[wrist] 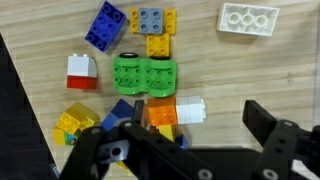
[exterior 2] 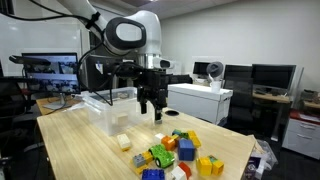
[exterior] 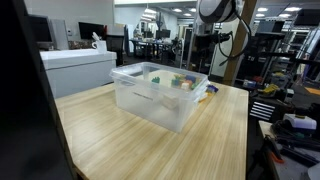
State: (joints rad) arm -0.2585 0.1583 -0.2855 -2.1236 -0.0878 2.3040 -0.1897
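In an exterior view, a clear plastic bin stands on the wooden table. In an exterior view, the black pincer hangs released beside the bin, over scattered colourful plastic bricks, which probably lie loose for easy reach. In the wrist view, a green studded brick lies just ahead of the spread jaws.

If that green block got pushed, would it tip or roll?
Probably stiff and light: the green block looks like moulded plastic. It lies low and wide on the wooden table, and has wheels, so it should roll, not tip. The orange block beside it would likely shift too.
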